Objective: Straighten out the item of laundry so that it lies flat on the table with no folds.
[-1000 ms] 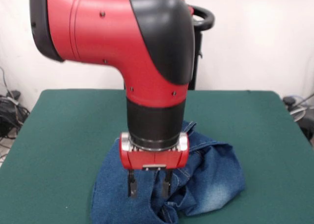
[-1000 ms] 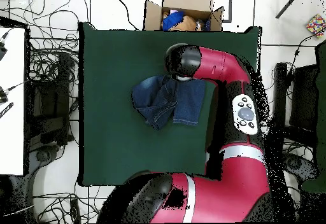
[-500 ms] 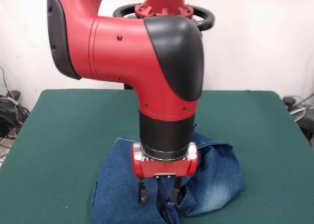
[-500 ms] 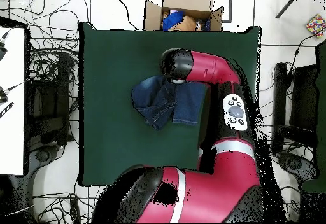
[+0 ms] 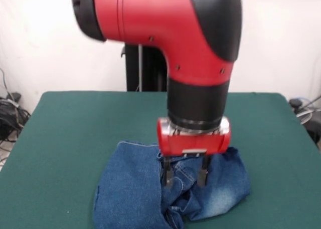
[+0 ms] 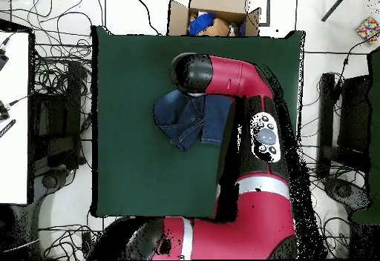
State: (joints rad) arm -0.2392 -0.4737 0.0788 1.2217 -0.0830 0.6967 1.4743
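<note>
We see the jeans (image 5: 170, 191) lying bunched and folded on the near middle of the table (image 5: 70, 124), in the front view, with a rumpled ridge down their centre. Our gripper (image 5: 184, 175) hangs over that ridge, its fingers (image 5: 168, 175) fully open and empty, tips above the denim. Beyond the table's far edge, overhead, sits an open cardboard box (image 6: 215, 17).

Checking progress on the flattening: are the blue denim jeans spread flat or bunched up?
Bunched up. The blue denim jeans lie in a crumpled heap with overlapping folds on the green cloth table, under the open gripper.
</note>
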